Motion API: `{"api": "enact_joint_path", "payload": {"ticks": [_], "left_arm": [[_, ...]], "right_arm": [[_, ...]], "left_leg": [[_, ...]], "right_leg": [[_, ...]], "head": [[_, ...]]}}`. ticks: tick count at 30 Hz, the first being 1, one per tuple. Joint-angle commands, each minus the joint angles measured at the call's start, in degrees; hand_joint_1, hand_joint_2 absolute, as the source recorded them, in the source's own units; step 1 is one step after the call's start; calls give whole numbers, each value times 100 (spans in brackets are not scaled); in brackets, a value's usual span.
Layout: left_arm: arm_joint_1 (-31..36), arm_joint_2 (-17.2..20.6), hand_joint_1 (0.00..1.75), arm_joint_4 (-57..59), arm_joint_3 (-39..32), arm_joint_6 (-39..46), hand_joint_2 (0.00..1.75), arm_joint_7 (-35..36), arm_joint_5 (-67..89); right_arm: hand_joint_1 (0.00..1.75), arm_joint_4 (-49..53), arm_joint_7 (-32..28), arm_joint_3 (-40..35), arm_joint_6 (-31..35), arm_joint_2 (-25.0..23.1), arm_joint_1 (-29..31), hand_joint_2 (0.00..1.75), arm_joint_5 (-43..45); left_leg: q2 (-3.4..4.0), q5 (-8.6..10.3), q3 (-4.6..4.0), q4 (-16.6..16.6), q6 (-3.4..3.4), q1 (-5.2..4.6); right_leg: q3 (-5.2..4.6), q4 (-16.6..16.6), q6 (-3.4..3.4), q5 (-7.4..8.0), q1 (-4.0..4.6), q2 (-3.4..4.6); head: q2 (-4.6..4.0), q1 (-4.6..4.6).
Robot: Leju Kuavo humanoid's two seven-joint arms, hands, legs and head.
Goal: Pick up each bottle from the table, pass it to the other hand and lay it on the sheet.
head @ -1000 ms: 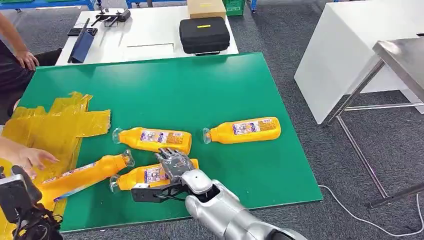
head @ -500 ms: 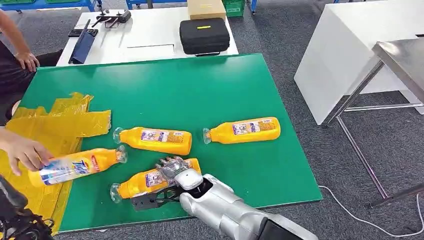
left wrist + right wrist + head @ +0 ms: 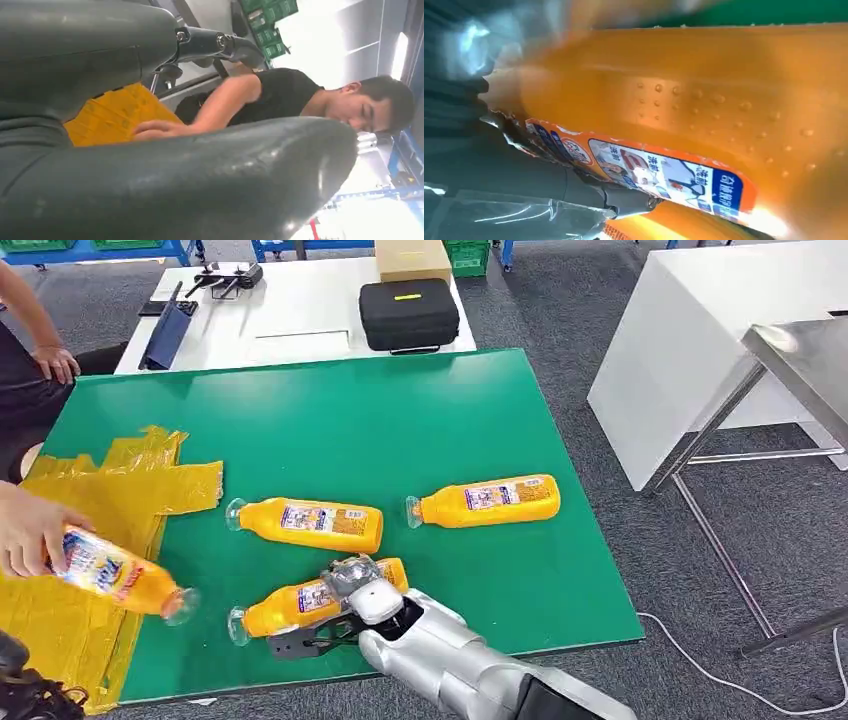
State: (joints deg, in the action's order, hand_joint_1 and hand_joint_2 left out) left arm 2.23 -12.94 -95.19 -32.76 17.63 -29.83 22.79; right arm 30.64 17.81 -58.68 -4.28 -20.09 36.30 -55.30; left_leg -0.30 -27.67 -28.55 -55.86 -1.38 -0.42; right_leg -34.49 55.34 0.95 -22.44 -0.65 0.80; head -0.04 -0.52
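Green bench, yellow sheet at its left end. My right hand lies over the nearest bottle, fingers wrapped on it. Two more bottles lie beyond. A person's hand holds a fourth bottle over the sheet. Left hand: state unclear.

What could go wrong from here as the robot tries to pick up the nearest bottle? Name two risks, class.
1. The right hand sits over the nearest bottle, near its wide end, so the neck may droop or the bottle slip when lifted.
2. A person's hand is carrying another bottle over the yellow sheet; a handover towards that side might meet it.
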Motion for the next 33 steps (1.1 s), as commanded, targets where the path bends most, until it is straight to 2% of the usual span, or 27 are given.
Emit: {"api": "enact_joint_path", "payload": {"ticks": [1,3,7,10,13,14,15,17,20,24,26,33], "left_arm": [[113,-150,0,140,-384,-950,0,269,-463],[157,-99,0,255,-439,-1486,0,497,-847],[155,-78,0,282,-416,-1660,0,493,-967],[93,49,0,526,-308,-3228,0,834,-2241],[32,-19,0,504,-284,-3435,0,890,-2393],[-42,-5,0,499,-159,-3899,0,974,-2754],[-187,-42,0,411,-21,-4345,175,1233,-3171],[-434,-182,0,196,233,-4821,175,1526,-3715],[-666,-280,0,-82,492,-4937,175,1670,-3876],[-1129,-499,0,-772,1042,-5046,175,1873,-4291],[-1166,-500,0,-846,1113,-4998,175,1872,-4266],[-1287,-449,0,-912,1675,-4618,175,1591,-3651]], "right_arm": [[175,317,-372,1362,86,9,-269,175,395],[175,558,-667,1683,6,9,-368,175,622],[175,599,-694,1732,-5,9,-388,175,642],[175,1089,-1155,2348,-130,9,-537,175,1408],[175,1367,-1194,2533,-262,49,-541,175,1581],[175,1536,-1295,2659,-289,43,-593,175,1734],[175,1705,-1523,2804,-353,31,-617,175,2013],[175,1979,-1706,2806,-404,9,-575,175,2445],[175,2157,-1527,2558,-220,9,-432,175,2833],[175,1978,-1397,1500,822,9,222,175,3605],[175,1922,-1368,1330,992,9,326,175,3703],[175,1394,-1145,-368,1972,9,1240,175,5136]], "left_leg": [[-7,0,-5,-1,13,11],[0,-1,-1,2,8,9],[-1,-2,5,4,12,12],[-3,0,-2,3,8,7],[-4,0,-5,2,14,11],[-5,2,-10,1,9,6],[-7,1,-11,0,12,10],[2,-2,-13,-1,11,9],[8,-5,-23,-6,7,6],[14,-8,-38,-13,7,8],[23,-15,-46,-22,11,13],[18,-13,-42,-14,16,14]], "right_leg": [[0,-4,-5,-1,11,-15],[2,-4,-3,-1,8,-7],[2,-6,-4,-3,13,-11],[-6,-3,-2,-2,8,-11],[-8,-3,-4,-1,12,-16],[-13,0,-3,-1,7,-15],[-11,-3,-4,-1,11,-18],[-16,-1,-3,-2,9,-9],[-29,5,-1,-2,5,-2],[-43,9,0,-3,7,4],[-50,15,-2,-5,12,11],[-46,11,-6,-6,12,6]], "head": [[0,0],[0,0],[0,0],[0,2],[0,2],[0,0],[0,2],[0,0],[0,0],[0,0],[0,2],[0,0]]}}
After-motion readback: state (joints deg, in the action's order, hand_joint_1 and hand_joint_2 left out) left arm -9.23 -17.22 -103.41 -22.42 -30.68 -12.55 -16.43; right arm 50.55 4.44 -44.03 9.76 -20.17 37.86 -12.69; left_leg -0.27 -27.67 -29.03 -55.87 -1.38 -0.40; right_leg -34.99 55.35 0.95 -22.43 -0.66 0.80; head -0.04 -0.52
